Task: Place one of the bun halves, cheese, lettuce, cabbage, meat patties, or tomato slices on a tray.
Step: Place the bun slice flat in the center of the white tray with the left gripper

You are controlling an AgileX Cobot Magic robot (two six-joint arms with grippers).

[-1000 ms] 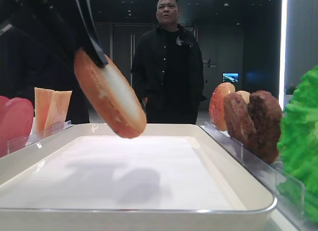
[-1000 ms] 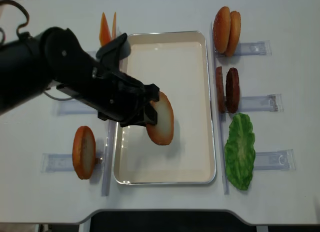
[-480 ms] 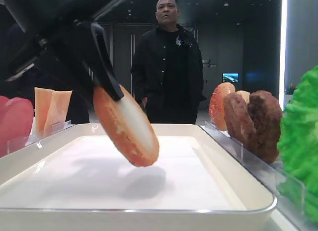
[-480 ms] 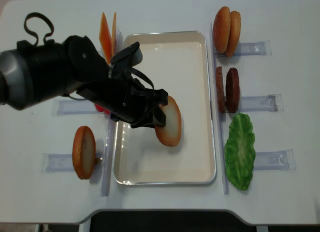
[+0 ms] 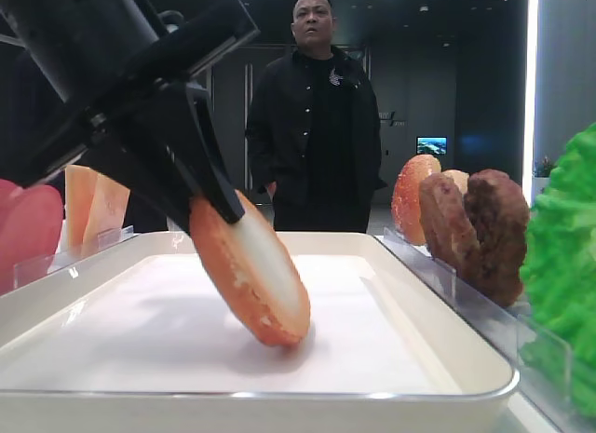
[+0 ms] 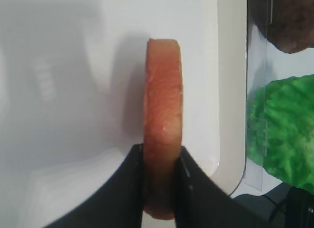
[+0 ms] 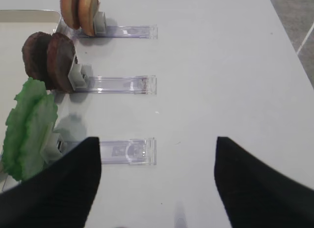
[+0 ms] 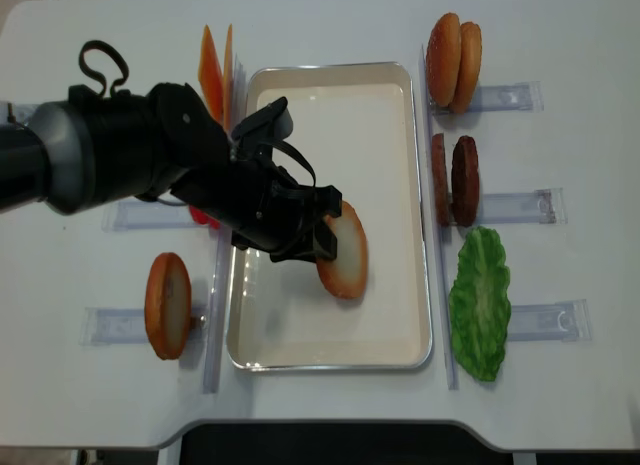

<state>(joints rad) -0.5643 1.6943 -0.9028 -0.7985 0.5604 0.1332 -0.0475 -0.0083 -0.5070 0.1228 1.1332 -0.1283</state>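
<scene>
One bun half (image 8: 345, 250) clamped by left end effector (image 8: 322, 237); two meat patties (image 8: 455, 180).

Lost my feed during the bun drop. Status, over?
Left gripper shut on bun half, tilted, lower edge at tray floor. Right gripper open, parked by lettuce. Nothing else on the tray.

Dim, dark-walled room behind a white table (image 8: 560, 45); man in black (image 5: 314, 116) standing; small lit screen (image 5: 431, 145); bright light strip (image 5: 533, 79) at right.

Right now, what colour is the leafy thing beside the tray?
Bright green: the lettuce, clearest in the overhead exterior view.
</scene>
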